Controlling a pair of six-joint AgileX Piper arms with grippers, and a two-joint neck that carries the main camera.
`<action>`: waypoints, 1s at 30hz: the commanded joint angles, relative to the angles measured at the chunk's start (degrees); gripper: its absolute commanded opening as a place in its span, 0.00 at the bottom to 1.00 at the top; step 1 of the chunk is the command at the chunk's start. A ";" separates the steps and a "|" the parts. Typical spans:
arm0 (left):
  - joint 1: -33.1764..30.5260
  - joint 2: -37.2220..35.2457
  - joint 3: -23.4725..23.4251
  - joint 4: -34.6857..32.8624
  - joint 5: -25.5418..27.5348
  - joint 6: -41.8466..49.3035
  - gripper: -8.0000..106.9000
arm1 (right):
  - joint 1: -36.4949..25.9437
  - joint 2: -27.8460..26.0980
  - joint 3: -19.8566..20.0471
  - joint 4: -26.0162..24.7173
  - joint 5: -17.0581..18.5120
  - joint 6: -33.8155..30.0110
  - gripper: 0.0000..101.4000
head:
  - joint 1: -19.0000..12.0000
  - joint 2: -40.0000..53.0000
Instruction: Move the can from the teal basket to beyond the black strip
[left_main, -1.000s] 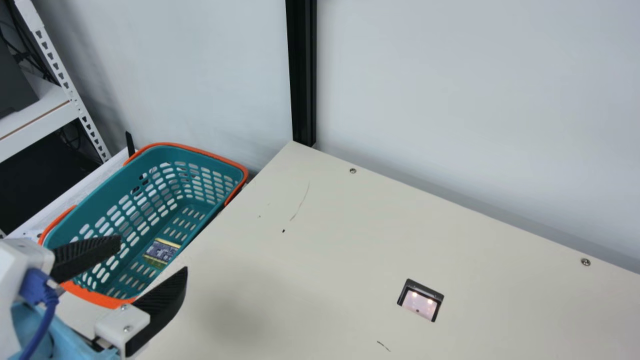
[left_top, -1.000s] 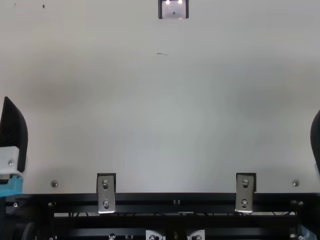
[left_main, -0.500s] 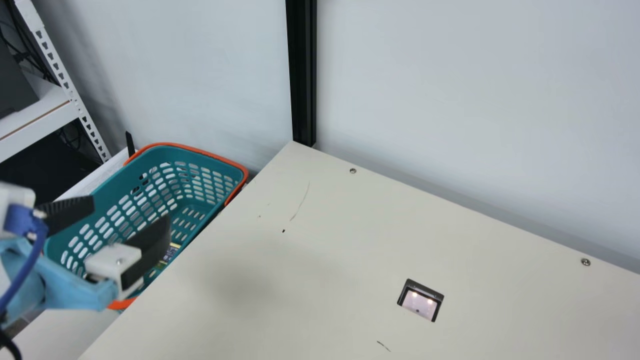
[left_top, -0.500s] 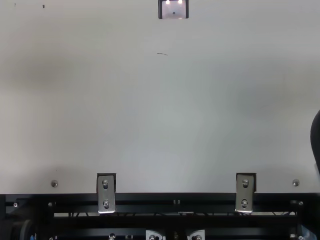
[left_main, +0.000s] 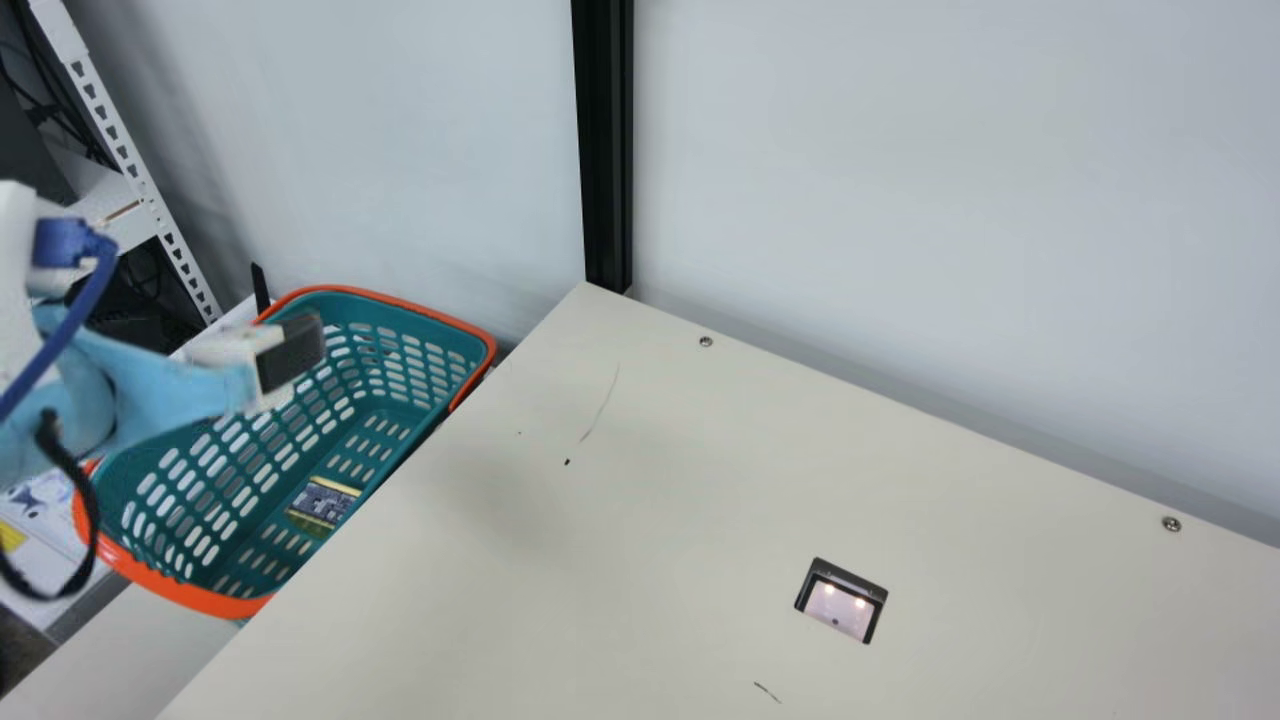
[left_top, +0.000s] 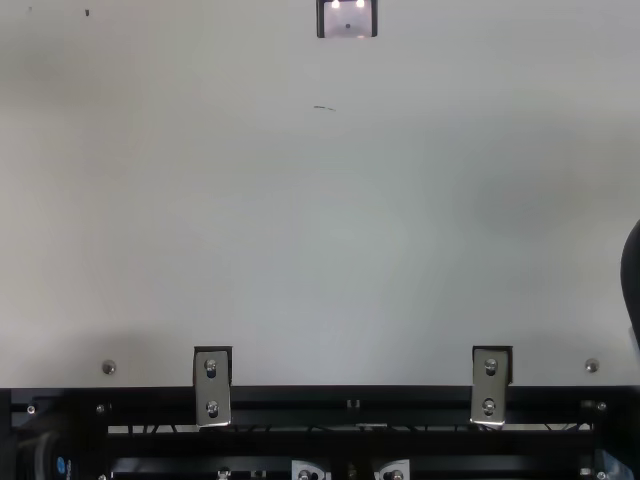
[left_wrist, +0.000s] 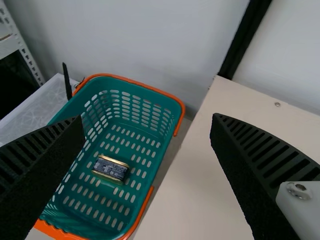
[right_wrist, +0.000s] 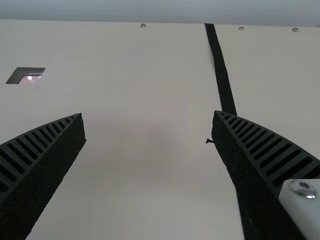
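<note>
Fingers stood wide apart on both the left gripper (left_wrist: 148, 116) and the right gripper (right_wrist: 148, 114), nothing between either pair. The cream table (left_main: 700, 480) ran alongside the teal basket (left_main: 190, 596); the black strip (right_wrist: 220, 70) crossed that table well apart from the basket, and the right gripper was over the tabletop at the strip's end, also well apart from the basket. Over the last second the left gripper had risen and swung outward, from low by the basket's near end to higher above its outer side. That likely gave it room to clear the basket's rim and line up from above, so lowering onto the can looked like the next step. The can (left_wrist: 110, 168) lay on its side on the basket's floor, ungrasped and unmoved, so the carrying was all still to do.
</note>
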 joint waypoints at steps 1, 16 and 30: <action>2.29 4.70 -1.21 1.03 -0.20 -2.42 0.85 | 0.00 0.00 0.00 0.00 0.00 0.00 1.00 | -2.13 0.62; 0.50 25.41 -6.97 12.77 1.28 -26.74 0.85 | 0.00 0.00 0.00 0.00 0.00 0.00 1.00 | -2.13 0.62; 0.06 43.74 -14.45 13.62 2.13 -41.91 0.85 | 0.00 0.00 0.00 0.00 0.00 0.00 1.00 | -2.13 0.62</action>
